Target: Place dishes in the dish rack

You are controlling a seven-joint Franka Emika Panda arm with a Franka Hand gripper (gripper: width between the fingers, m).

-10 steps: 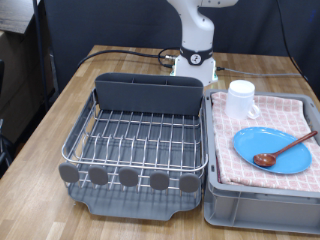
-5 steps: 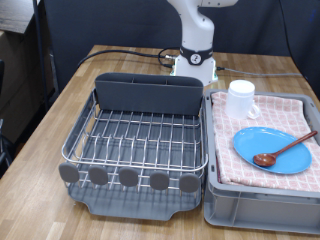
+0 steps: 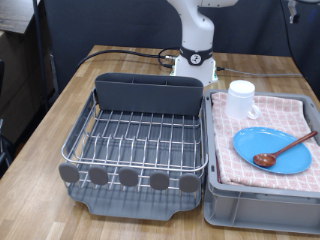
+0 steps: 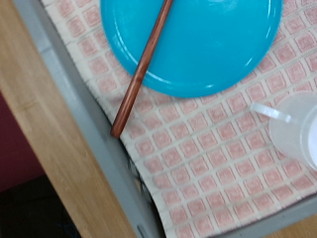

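Observation:
The light-blue plate (image 3: 250,142) lies on the pink checked cloth in the grey crate at the exterior view's right. The dark-brown wooden spoon (image 3: 290,147) lies across it. The white mug (image 3: 241,98) stands on the cloth behind the plate. The dish rack (image 3: 148,95) stands to the crate's left and holds no dishes. A dark bit of the gripper (image 3: 291,10) shows at the exterior view's top right edge, high above the crate; one of its fingers shows. The wrist view looks down on the plate (image 4: 208,40), the spoon handle (image 4: 144,64) and the mug (image 4: 297,124).
The grey crate (image 3: 255,208) touches the rack's right side. The robot base (image 3: 197,62) stands behind both, with a black cable (image 3: 125,55) running across the wooden table (image 3: 60,110). The crate's rim (image 4: 89,129) and cloth (image 4: 198,149) fill the wrist view.
A dark part of the gripper has come into the exterior view's top right corner. The dishes and the rack have not moved.

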